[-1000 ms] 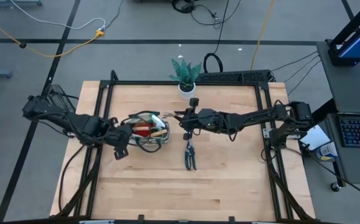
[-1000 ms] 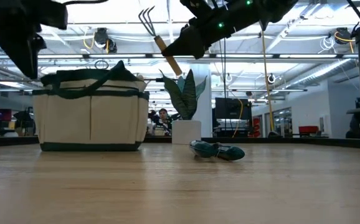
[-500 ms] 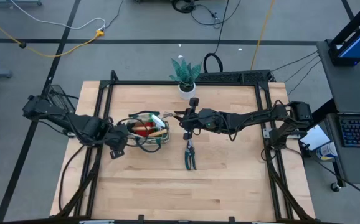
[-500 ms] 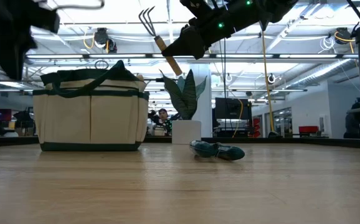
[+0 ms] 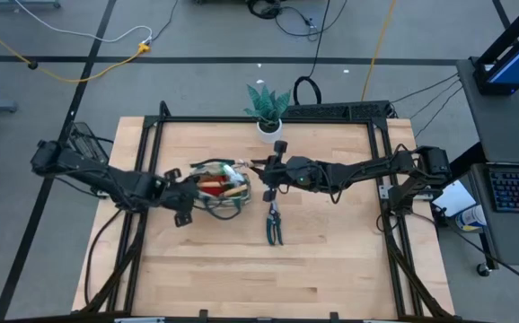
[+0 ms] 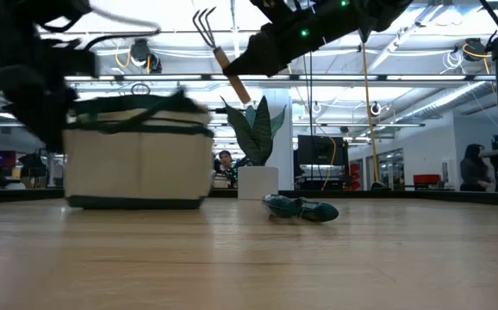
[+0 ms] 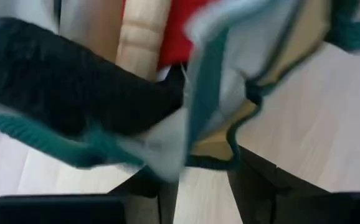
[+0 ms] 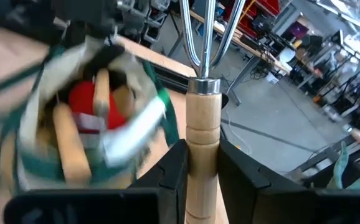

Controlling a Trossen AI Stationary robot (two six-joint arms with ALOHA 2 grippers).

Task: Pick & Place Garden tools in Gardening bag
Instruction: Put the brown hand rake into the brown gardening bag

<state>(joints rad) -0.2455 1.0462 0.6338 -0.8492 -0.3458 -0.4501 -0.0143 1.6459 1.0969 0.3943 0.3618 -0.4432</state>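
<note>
Wooden table [image 5: 241, 269], seen from above, with a dark frame along its edges. Left arm [image 5: 89, 170] reaches in from the table's left side; right arm [image 5: 367, 169] reaches in from the right, both meeting near the table's centre.

Gardening bag [image 5: 216, 187], beige with dark green trim, stands left of centre and appears motion-blurred in the low view [image 6: 139, 151]. Inside it show a red item [image 8: 88, 102] and wooden handles [image 8: 68, 146].

Potted green plant [image 5: 267, 108] in a white pot stands at the table's far edge, behind the bag and the right gripper.

Left gripper [image 5: 180, 199] is at the bag's left rim; in the left wrist view the bag's trimmed fabric [image 7: 211, 106] lies between and over the dark fingers, so the jaws appear to be on the rim, but whether they are closed on it cannot be told.

Right gripper [image 5: 270, 173] is raised just right of the bag, its jaws clamped on the wooden handle of a hand rake [image 8: 202, 130], whose metal tines [image 6: 202, 22] point upward, tilted, above the bag's right end in the low view.

Dark pruning shears [image 5: 274, 224] with teal handles lie flat on the table, right of the bag and nearer the front edge than the right gripper.
</note>
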